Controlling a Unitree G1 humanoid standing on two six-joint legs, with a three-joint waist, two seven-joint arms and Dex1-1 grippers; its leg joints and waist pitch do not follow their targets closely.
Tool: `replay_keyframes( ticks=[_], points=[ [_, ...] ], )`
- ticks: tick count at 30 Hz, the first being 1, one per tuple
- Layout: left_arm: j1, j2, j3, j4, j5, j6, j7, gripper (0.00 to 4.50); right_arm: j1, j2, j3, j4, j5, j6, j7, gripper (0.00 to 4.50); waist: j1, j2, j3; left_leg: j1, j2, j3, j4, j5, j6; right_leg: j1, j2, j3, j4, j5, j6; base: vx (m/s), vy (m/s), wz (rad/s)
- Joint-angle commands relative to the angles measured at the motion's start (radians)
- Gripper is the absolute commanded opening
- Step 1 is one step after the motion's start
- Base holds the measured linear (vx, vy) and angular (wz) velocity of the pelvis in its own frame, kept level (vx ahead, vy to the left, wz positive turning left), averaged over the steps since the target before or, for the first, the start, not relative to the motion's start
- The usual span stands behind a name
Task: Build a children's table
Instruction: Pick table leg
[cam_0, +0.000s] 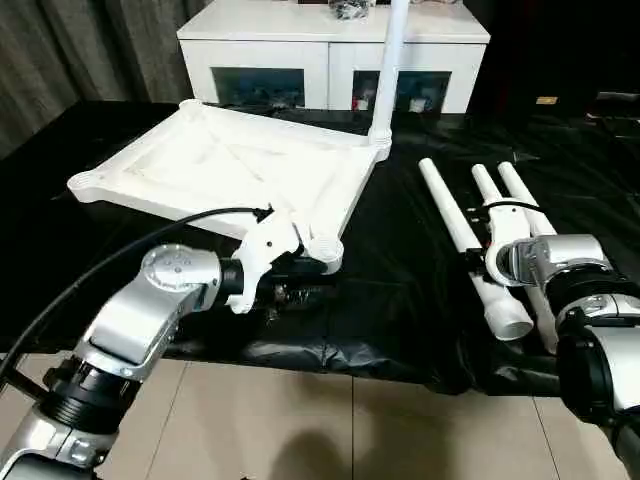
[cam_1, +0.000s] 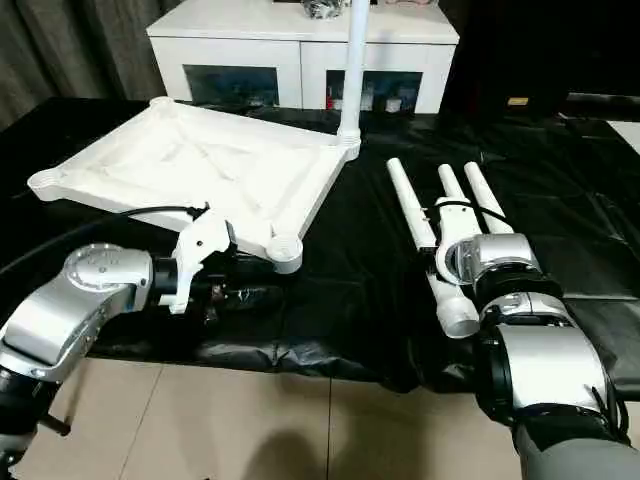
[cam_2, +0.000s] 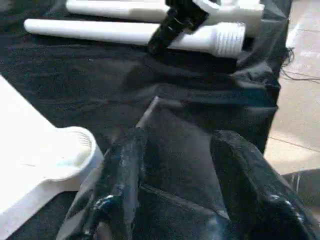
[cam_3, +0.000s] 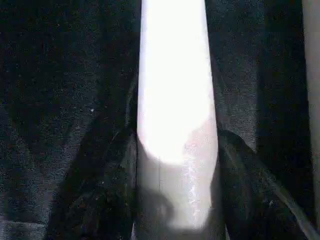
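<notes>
The white tabletop (cam_0: 230, 165) lies underside up and tilted on the black sheet. One white leg (cam_0: 390, 60) stands upright in its far right corner socket. Three more legs lie side by side to the right. My left gripper (cam_2: 177, 140) is open beside the near right corner socket (cam_0: 327, 250), with only black sheet between its fingers. My right gripper (cam_3: 177, 135) is shut on the leftmost lying leg (cam_0: 450, 210), one finger pressed on each side. That leg's threaded end (cam_2: 230, 40) points toward the front edge.
A white cabinet (cam_0: 330, 50) with glass doors stands behind the work surface. The black sheet (cam_0: 400, 290) hangs crumpled over the front edge, above a tiled floor (cam_0: 300, 420). My left arm's black cable (cam_0: 120, 250) arcs over the near left.
</notes>
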Motion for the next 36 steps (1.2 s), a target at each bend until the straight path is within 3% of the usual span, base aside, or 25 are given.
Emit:
replay_keyframes(
  ticks=[1, 2, 3, 4, 7, 8, 10, 12, 13, 15, 17, 19, 20, 21, 22, 23, 24, 25, 27, 28, 31, 33, 34, 35, 36],
  points=[
    [-0.027, -0.009, 0.037, 0.019, -0.001, 0.006, 0.022, 2.75, -0.009, 0.019, -0.023, 0.028, 0.024, -0.007, -0.007, 1.77, 0.001, 0.008, -0.066, 0.010, 0.013, 0.003, -0.066, -0.272, -0.022, 0.043, -0.030, 0.020, -0.076, -0.218, -0.263, 0.000, 0.000, 0.00],
    [-0.027, -0.009, 0.037, 0.019, -0.001, 0.006, 0.022, 2.84, -0.009, 0.019, -0.023, 0.028, 0.024, -0.007, -0.007, 1.77, 0.001, 0.005, -0.066, 0.009, 0.013, 0.003, -0.066, -0.273, -0.022, 0.045, -0.030, 0.020, -0.075, -0.215, -0.264, 0.000, 0.000, 0.00],
    [-0.043, -0.017, 0.043, 0.045, 0.008, -0.004, 0.042, 2.92, -0.016, 0.020, -0.045, 0.022, 0.040, -0.010, -0.016, 1.77, -0.001, 0.017, -0.066, 0.011, 0.012, 0.003, -0.066, -0.285, -0.025, 0.042, -0.028, 0.019, -0.077, -0.210, -0.265, 0.000, 0.000, 0.00],
    [-0.058, -0.027, 0.048, 0.071, 0.013, -0.013, 0.060, 2.98, -0.022, 0.019, -0.057, 0.015, 0.050, -0.014, -0.021, 1.77, -0.001, 0.013, -0.067, 0.011, 0.012, 0.001, -0.065, -0.284, -0.025, 0.044, -0.028, 0.019, -0.074, -0.202, -0.268, 0.000, 0.000, 0.00],
    [-0.111, -0.071, 0.084, 0.146, 0.017, -0.026, 0.131, 3.18, -0.036, 0.019, -0.088, -0.026, 0.084, -0.027, -0.025, 1.77, 0.000, 0.023, -0.071, 0.010, 0.008, 0.000, -0.062, -0.272, -0.018, 0.050, -0.028, 0.017, -0.071, -0.160, -0.280, 0.000, 0.000, 0.00],
    [-0.124, -0.088, 0.101, 0.164, 0.011, -0.024, 0.155, 3.27, -0.033, 0.020, -0.089, -0.050, 0.087, -0.049, -0.025, 1.77, 0.000, 0.020, -0.071, 0.008, 0.007, 0.002, -0.061, -0.259, -0.012, 0.051, -0.028, 0.017, -0.071, -0.144, -0.283, 0.000, 0.000, 0.00],
    [-0.149, -0.126, 0.142, 0.195, -0.004, 0.004, 0.217, 3.40, -0.013, 0.025, -0.086, -0.112, 0.081, -0.095, -0.038, 1.76, 0.003, 0.018, -0.075, -0.001, 0.005, 0.002, -0.055, -0.179, 0.015, 0.060, -0.031, 0.018, -0.066, -0.073, -0.293, 0.000, 0.000, 0.00],
    [-0.170, -0.186, 0.199, 0.223, -0.027, 0.036, 0.303, 3.61, 0.051, 0.050, -0.103, -0.265, 0.086, -0.160, -0.094, 1.75, 0.009, 0.021, -0.079, -0.002, 0.005, 0.005, -0.049, -0.115, 0.040, 0.060, -0.031, 0.019, -0.062, -0.008, -0.294, 0.000, 0.000, 0.00],
    [-0.173, -0.201, 0.208, 0.220, -0.037, 0.041, 0.316, 3.71, 0.085, 0.065, -0.113, -0.342, 0.088, -0.181, -0.125, 1.75, 0.010, 0.022, -0.087, -0.007, 0.004, 0.001, -0.045, -0.059, 0.062, 0.064, -0.031, 0.018, -0.054, 0.051, -0.298, 0.000, 0.000, 0.00],
    [-0.184, -0.233, 0.227, 0.217, -0.062, 0.051, 0.337, 3.81, 0.155, 0.098, -0.133, -0.508, 0.092, -0.225, -0.177, 1.75, 0.019, 0.019, -0.093, -0.011, 0.000, 0.002, -0.038, 0.023, 0.109, 0.060, -0.025, 0.018, -0.046, 0.153, -0.295, 0.000, 0.000, 0.00],
    [-0.210, -0.283, 0.257, 0.228, -0.096, 0.051, 0.371, 3.86, 0.223, 0.138, -0.144, -0.676, 0.083, -0.279, -0.239, 1.75, 0.023, 0.023, -0.097, -0.010, 0.001, 0.002, -0.033, 0.039, 0.136, 0.056, -0.026, 0.018, -0.044, 0.172, -0.300, 0.000, 0.000, 0.00],
    [-0.252, -0.345, 0.296, 0.258, -0.121, 0.042, 0.424, 4.08, 0.288, 0.162, -0.101, -0.826, 0.049, -0.337, -0.255, 1.75, 0.026, 0.020, -0.094, -0.010, 0.004, 0.003, -0.035, 0.023, 0.142, 0.052, -0.025, 0.018, -0.049, 0.140, -0.296, 0.000, 0.000, 0.00],
    [-0.274, -0.375, 0.320, 0.274, -0.145, 0.039, 0.440, 4.17, 0.315, 0.176, -0.076, -0.889, 0.036, -0.365, -0.256, 1.75, 0.030, 0.028, -0.096, -0.007, 0.006, 0.003, -0.032, 0.018, 0.141, 0.048, -0.025, 0.018, -0.049, 0.129, -0.292, 0.000, 0.000, 0.00],
    [-0.309, -0.415, 0.360, 0.293, -0.198, 0.051, 0.445, 4.22, 0.353, 0.186, -0.006, -0.972, 0.002, -0.416, -0.234, 1.75, 0.031, 0.027, -0.095, -0.011, 0.005, 0.001, -0.033, 0.015, 0.140, 0.050, -0.025, 0.017, -0.048, 0.116, -0.286, 0.000, 0.000, 0.00],
    [-0.311, -0.417, 0.362, 0.294, -0.202, 0.052, 0.445, 4.28, 0.355, 0.186, -0.001, -0.977, -0.001, -0.420, -0.233, 1.75, 0.031, 0.038, -0.090, -0.015, 0.002, 0.000, -0.035, 0.004, 0.133, 0.050, -0.024, 0.015, -0.050, 0.092, -0.279, 0.000, 0.000, 0.00],
    [-0.328, -0.434, 0.378, 0.299, -0.232, 0.069, 0.442, 4.28, 0.368, 0.187, 0.036, -1.006, -0.017, -0.448, -0.214, 1.75, 0.032, 0.029, -0.088, -0.009, 0.007, 0.000, -0.038, -0.044, 0.118, 0.046, -0.025, 0.016, -0.058, 0.040, -0.271, 0.000, 0.000, 0.00],
    [-0.350, -0.453, 0.394, 0.303, -0.266, 0.088, 0.440, 4.46, 0.389, 0.183, 0.093, -1.049, -0.047, -0.490, -0.192, 1.75, 0.028, 0.032, -0.081, -0.010, 0.005, 0.002, -0.043, -0.108, 0.093, 0.044, -0.026, 0.016, -0.065, -0.041, -0.254, 0.000, 0.000, 0.00],
    [-0.350, -0.453, 0.394, 0.303, -0.266, 0.088, 0.440, 4.50, 0.389, 0.183, 0.093, -1.049, -0.047, -0.490, -0.192, 1.75, 0.027, 0.032, -0.080, -0.010, 0.004, 0.002, -0.045, -0.127, 0.086, 0.044, -0.026, 0.017, -0.069, -0.067, -0.248, 0.000, 0.000, 0.00],
    [-0.386, -0.480, 0.420, 0.323, -0.296, 0.105, 0.464, 4.50, 0.418, 0.185, 0.169, -1.119, -0.090, -0.536, -0.163, 1.75, 0.025, 0.036, -0.077, -0.011, 0.004, 0.001, -0.047, -0.154, 0.071, 0.044, -0.027, 0.018, -0.074, -0.109, -0.225, 0.000, 0.000, 0.00],
    [-0.389, -0.483, 0.423, 0.326, -0.296, 0.105, 0.467, 4.50, 0.421, 0.185, 0.174, -1.126, -0.093, -0.538, -0.161, 1.75, 0.024, 0.040, -0.076, -0.011, 0.003, 0.000, -0.047, -0.160, 0.066, 0.045, -0.026, 0.018, -0.075, -0.116, -0.219, 0.000, 0.000, 0.00],
    [-0.405, -0.501, 0.454, 0.354, -0.311, 0.113, 0.492, 4.50, 0.433, 0.188, 0.228, -1.157, -0.135, -0.587, -0.152, 1.75, 0.016, 0.039, -0.078, -0.015, 0.001, -0.004, -0.049, -0.158, 0.056, 0.048, -0.026, 0.017, -0.077, -0.108, -0.206, 0.000, 0.000, 0.00],
    [-0.430, -0.527, 0.536, 0.382, -0.394, 0.131, 0.543, 4.50, 0.438, 0.189, 0.260, -1.167, -0.153, -0.609, -0.146, 1.75, 0.015, 0.040, -0.079, -0.015, -0.001, -0.004, -0.049, -0.159, 0.057, 0.049, -0.025, 0.017, -0.076, -0.097, -0.214, 0.000, 0.000, 0.00],
    [-0.430, -0.527, 0.536, 0.382, -0.394, 0.131, 0.543, 4.50, 0.438, 0.189, 0.260, -1.167, -0.153, -0.609, -0.146, 1.75, 0.015, 0.037, -0.080, -0.015, -0.002, -0.003, -0.047, -0.157, 0.058, 0.049, -0.024, 0.017, -0.073, -0.084, -0.222, 0.000, 0.000, 0.00],
    [-0.454, -0.537, 0.598, 0.410, -0.452, 0.133, 0.581, 4.50, 0.439, 0.188, 0.289, -1.170, -0.170, -0.626, -0.140, 1.75, 0.016, 0.037, -0.080, -0.016, -0.003, -0.004, -0.046, -0.156, 0.061, 0.049, -0.025, 0.016, -0.073, -0.081, -0.227, 0.000, 0.000, 0.00],
    [-0.455, -0.538, 0.601, 0.411, -0.454, 0.133, 0.583, 4.50, 0.439, 0.188, 0.290, -1.170, -0.171, -0.626, -0.140, 1.75, 0.016, 0.038, -0.081, -0.016, -0.003, -0.004, -0.046, -0.155, 0.063, 0.049, -0.025, 0.016, -0.073, -0.077, -0.228, 0.000, 0.000, 0.00]
  ],
)
